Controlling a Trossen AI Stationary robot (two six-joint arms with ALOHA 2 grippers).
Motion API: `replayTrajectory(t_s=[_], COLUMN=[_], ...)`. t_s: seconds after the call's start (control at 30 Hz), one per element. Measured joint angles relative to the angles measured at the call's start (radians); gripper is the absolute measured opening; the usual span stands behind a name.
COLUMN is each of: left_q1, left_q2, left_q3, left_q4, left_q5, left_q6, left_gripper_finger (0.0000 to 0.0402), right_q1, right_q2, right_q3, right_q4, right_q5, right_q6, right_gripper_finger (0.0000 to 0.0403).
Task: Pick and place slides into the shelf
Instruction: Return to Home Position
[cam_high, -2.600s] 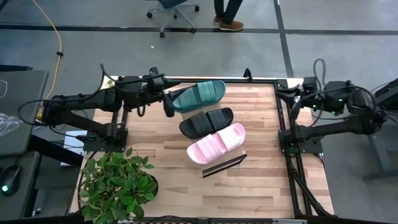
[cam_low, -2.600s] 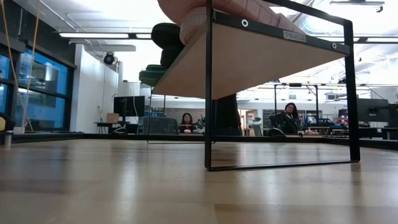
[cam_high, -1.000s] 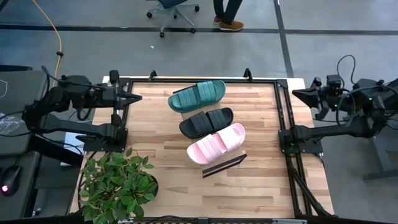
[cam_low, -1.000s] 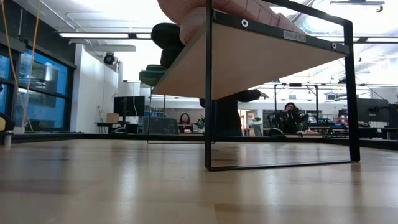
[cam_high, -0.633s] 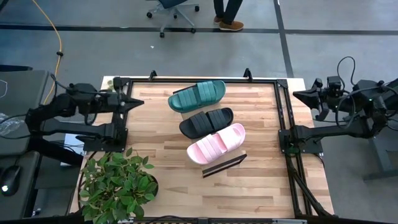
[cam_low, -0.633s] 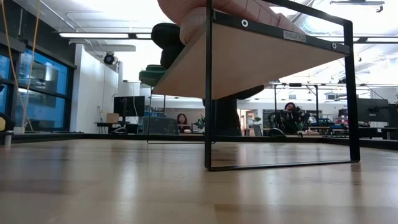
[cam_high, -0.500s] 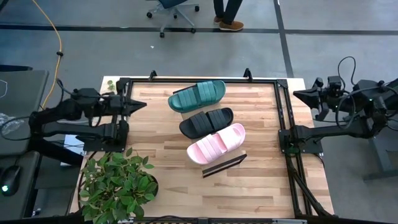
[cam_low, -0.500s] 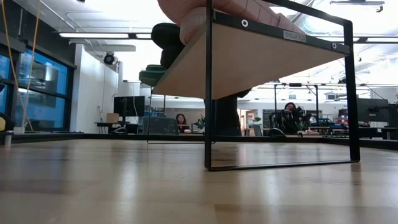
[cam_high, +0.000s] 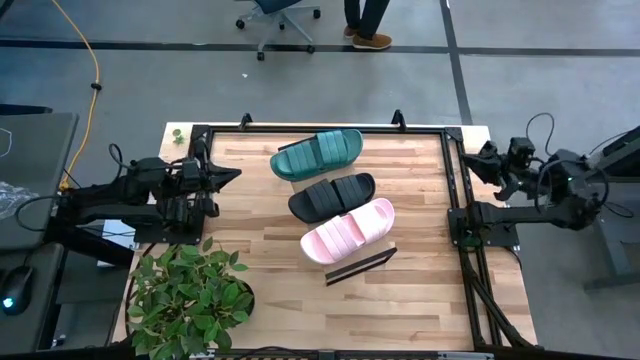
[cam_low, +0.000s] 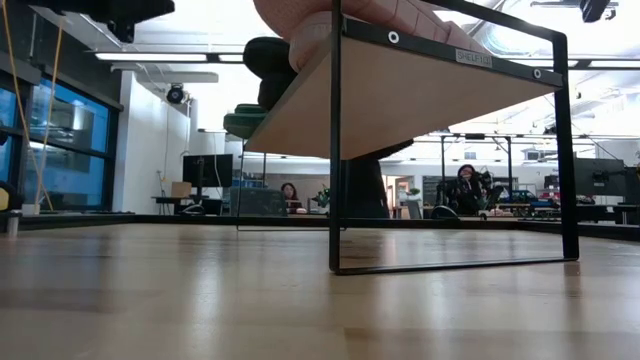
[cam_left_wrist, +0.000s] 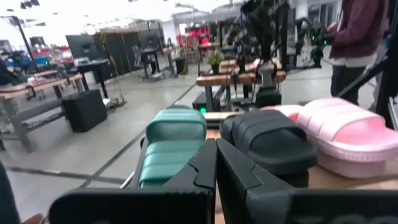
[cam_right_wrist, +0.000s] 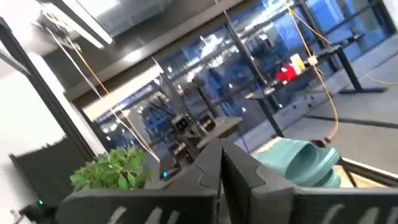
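Sitting on the shelf (cam_low: 400, 95): green slide (cam_high: 320, 153), black slide (cam_high: 332, 195) and pink slide (cam_high: 348, 230), side by side in a diagonal row across the middle of the surface (cam_high: 400, 300)
Green slide: far end of the row, close to the surface's far edge
Black slide: middle of the row, between the other two
Pink slide: near end of the row, just beside the shelf's black end rail (cam_high: 360, 264)
Left gripper (cam_high: 232, 174): fingers pressed together on nothing, at the surface's left edge, pointing toward the row and well apart from it
Right gripper (cam_high: 474, 160): fingers together, empty, at the surface's right edge near the far corner, well apart from the row
Potted plant (cam_high: 190, 295): near-left corner of the surface
Person (cam_high: 366, 20): legs and shoes only, on the floor beyond the far edge, near an office chair (cam_high: 280, 15)
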Motion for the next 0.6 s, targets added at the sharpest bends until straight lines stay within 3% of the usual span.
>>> replayTrajectory(t_s=[0.27, 0.6], left_q1=[0.000, 0.000], left_q2=[0.000, -0.005], left_q3=[-0.134, -0.318], left_q4=[0.217, 0.556], left_q5=[-0.002, -0.001], left_q6=[0.016, 0.011], left_gripper_finger=[0.0000, 0.0000], right_q1=[0.000, 0.000], right_q2=[-0.109, -0.112], right_q3=[-0.181, -0.294], right_q4=[0.083, 0.215], right_q5=[0.004, -0.018], right_q6=[0.106, 0.159], right_gripper_finger=[0.0000, 0.0000])
